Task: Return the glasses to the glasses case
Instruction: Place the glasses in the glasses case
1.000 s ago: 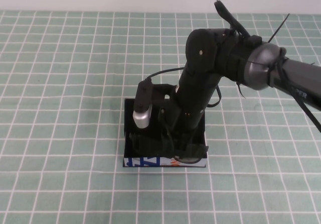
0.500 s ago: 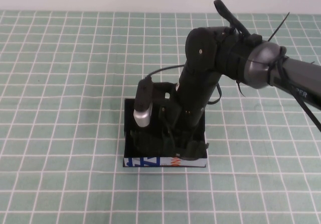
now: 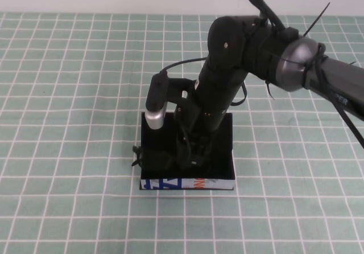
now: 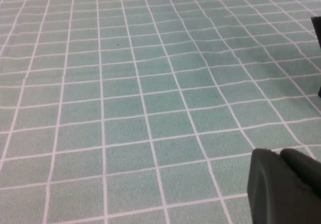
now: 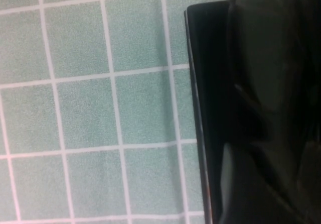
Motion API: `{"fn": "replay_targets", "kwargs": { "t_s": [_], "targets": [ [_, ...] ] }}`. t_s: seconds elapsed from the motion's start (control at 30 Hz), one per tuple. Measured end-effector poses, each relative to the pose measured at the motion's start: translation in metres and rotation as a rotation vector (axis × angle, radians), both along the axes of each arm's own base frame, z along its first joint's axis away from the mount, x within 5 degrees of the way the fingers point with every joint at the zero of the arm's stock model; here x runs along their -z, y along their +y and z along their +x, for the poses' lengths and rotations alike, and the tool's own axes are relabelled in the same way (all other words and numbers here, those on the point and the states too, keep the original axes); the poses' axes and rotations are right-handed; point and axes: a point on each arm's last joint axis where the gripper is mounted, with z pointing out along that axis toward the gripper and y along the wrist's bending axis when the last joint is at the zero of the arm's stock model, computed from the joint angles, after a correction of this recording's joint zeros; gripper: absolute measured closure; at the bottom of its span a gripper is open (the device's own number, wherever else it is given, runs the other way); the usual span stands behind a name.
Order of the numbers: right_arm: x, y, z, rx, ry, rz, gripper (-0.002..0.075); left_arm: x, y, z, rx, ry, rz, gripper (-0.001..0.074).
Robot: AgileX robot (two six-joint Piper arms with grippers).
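Observation:
The glasses case (image 3: 187,184) is a black open box with a white, blue and orange front edge, lying at the middle of the table. My right gripper (image 3: 190,151) reaches down into it and hides most of the inside. The glasses show as a thin dark tip (image 3: 136,151) sticking out past the case's left wall. In the right wrist view a dark-rimmed lens (image 5: 263,43) lies over the black case (image 5: 208,83). My left gripper (image 4: 283,189) is shut and empty, low over bare cloth, out of the high view.
A green cloth with a white grid (image 3: 68,94) covers the table. The right arm's forearm (image 3: 318,77) comes in from the right, and its silver-ended wrist camera (image 3: 154,103) stands over the case's back left corner.
My right gripper has moved from the case's front middle back inside the case. A dark tip now sticks out past the case's left wall.

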Motion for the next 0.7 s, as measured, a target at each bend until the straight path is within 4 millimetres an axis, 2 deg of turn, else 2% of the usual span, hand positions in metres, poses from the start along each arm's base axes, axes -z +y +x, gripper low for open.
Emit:
{"fn": "replay_targets", "kwargs": {
  "t_s": [0.37,0.7],
  "targets": [
    [0.002,0.002,0.000,0.006,0.020,0.014,0.0496,0.000,0.000,0.000,0.000,0.000,0.000,0.0737],
    [-0.005,0.021,-0.003,0.064,0.054,0.195,0.0496,0.000,0.000,0.000,0.000,0.000,0.000,0.0737]
  ]
}}
